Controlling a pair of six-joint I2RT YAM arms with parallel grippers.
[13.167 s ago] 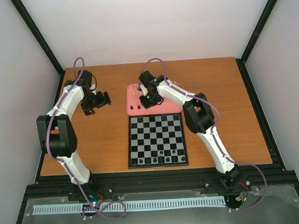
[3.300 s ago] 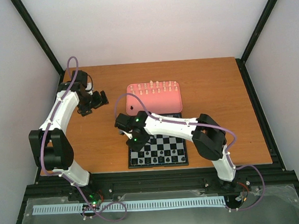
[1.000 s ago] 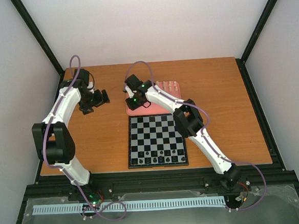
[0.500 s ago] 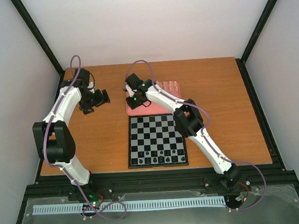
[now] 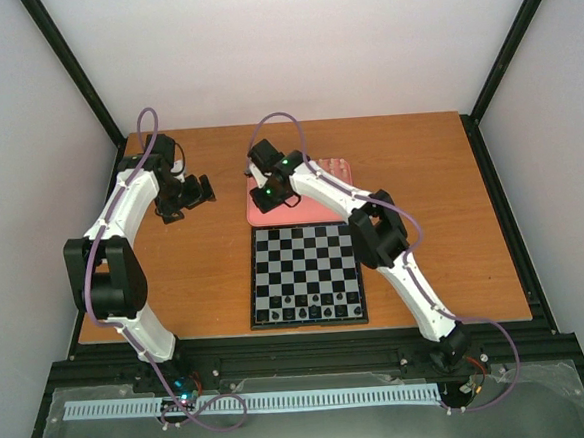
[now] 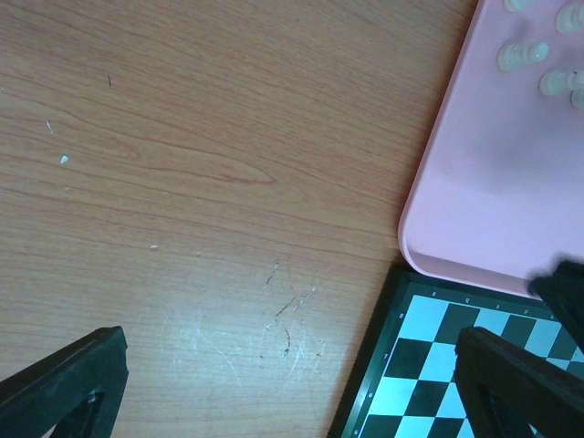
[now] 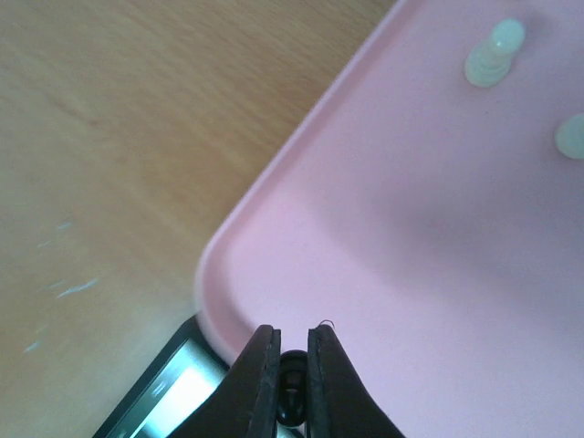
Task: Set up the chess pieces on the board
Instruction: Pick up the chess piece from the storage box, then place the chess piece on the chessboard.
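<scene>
Pinching a black chess piece (image 7: pixel 292 388) (over the pink tray (image 7: pixel 411 237) corner): right gripper (image 7: pixel 292 351).

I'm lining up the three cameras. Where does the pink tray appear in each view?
Top external: pink tray at centre, beyond the board, partly under the right arm.
Left wrist: tray in the upper right corner.
Right wrist: tray fills the right side.
Shared landmark: the board's corner beside the tray's rounded corner.
</scene>
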